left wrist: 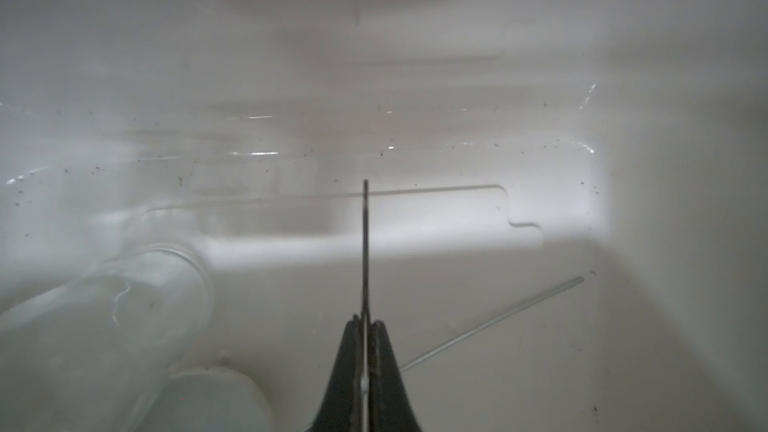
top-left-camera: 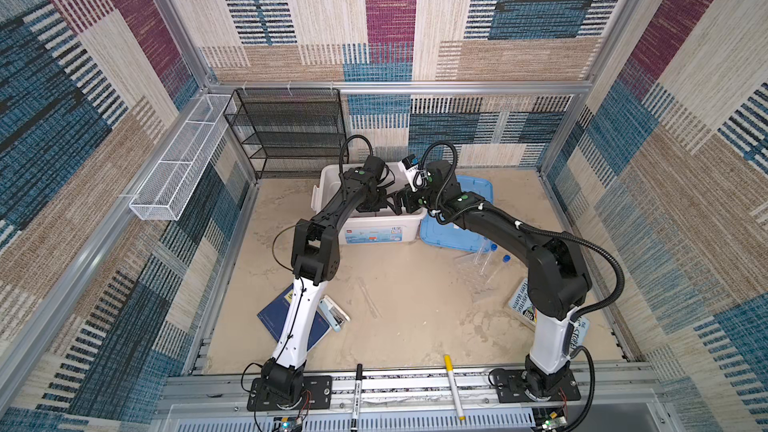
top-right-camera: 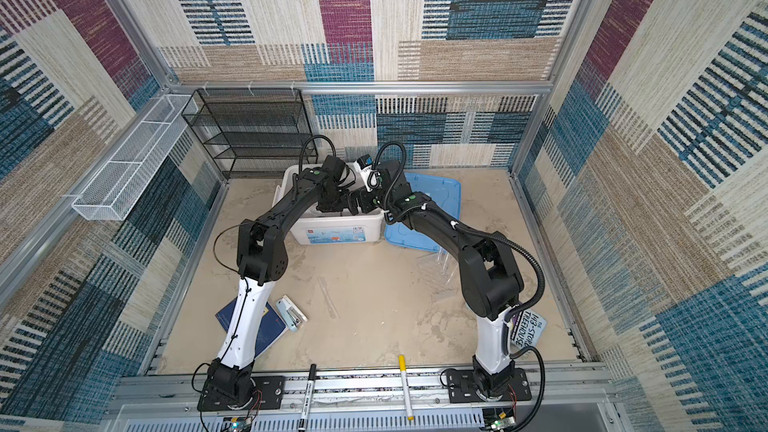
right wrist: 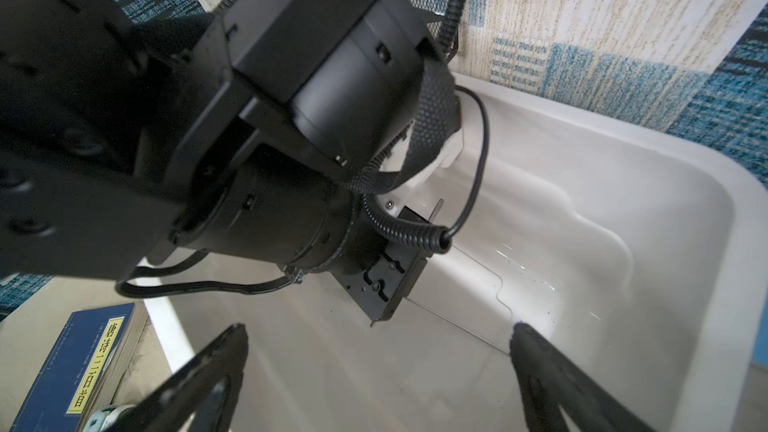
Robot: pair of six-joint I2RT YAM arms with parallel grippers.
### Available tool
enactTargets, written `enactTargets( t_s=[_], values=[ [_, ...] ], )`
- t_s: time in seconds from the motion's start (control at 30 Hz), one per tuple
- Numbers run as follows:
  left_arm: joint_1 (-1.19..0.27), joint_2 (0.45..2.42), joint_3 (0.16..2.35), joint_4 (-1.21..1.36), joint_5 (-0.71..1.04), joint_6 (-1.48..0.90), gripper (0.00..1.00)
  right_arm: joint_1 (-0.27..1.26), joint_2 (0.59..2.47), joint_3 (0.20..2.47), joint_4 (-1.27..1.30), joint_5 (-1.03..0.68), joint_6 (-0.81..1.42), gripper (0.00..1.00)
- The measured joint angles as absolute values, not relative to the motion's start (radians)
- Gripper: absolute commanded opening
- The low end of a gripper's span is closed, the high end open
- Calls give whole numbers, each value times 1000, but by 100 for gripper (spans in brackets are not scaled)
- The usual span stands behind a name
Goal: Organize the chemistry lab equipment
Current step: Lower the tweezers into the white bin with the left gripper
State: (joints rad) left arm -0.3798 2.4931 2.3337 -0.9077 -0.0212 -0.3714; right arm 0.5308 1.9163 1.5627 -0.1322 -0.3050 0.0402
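Your left gripper (left wrist: 365, 322) is down inside the white bin (top-left-camera: 415, 222), jaws pinched tight on a thin metal tool (left wrist: 365, 243). It shows edge-on, so tweezers or spoon can't be told apart. The tool sticks straight out past the fingertips (left wrist: 378, 326), its far end above the bin floor. Your right gripper (right wrist: 378, 328) hangs over the same bin from the other side with its jaws spread wide and nothing between them. It faces the left wrist at close range. Already on the bin floor, in the left wrist view: small glass beaker (left wrist: 137, 297) on its side, small white dish (left wrist: 212, 401) just beside it, and glass rod (left wrist: 498, 320) flat and apart from both. Out on the table, blue-capped test tubes (top-left-camera: 506, 259) lie tilted at the clear plastic rack (top-left-camera: 467, 265), just in front of the blue lid (top-left-camera: 440, 236); two caps show. Whether the tubes sit in the rack is unclear. A pale slender item (top-left-camera: 369, 297) lies alone mid-table between the arms, too faint to identify.
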Motion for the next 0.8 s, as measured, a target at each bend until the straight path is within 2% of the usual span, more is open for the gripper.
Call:
enactTargets(
  t_s=[0.37,0.47,0.67,0.8],
  values=[
    [-380,2506,2304,-896,-24,-368,1,531,1938,1577,-135,-314,37,100],
    [-380,2508,2298,-892,-24,-368,4,531,1938,1577,-136,-314,37,100],
    [-380,2508,2292,-891,-25,-368,18,531,1938,1577,-136,-314,37,100],
    [-380,2506,2289,-891,-25,-369,20,531,1937,1573,-136,-314,37,100]
  ],
)
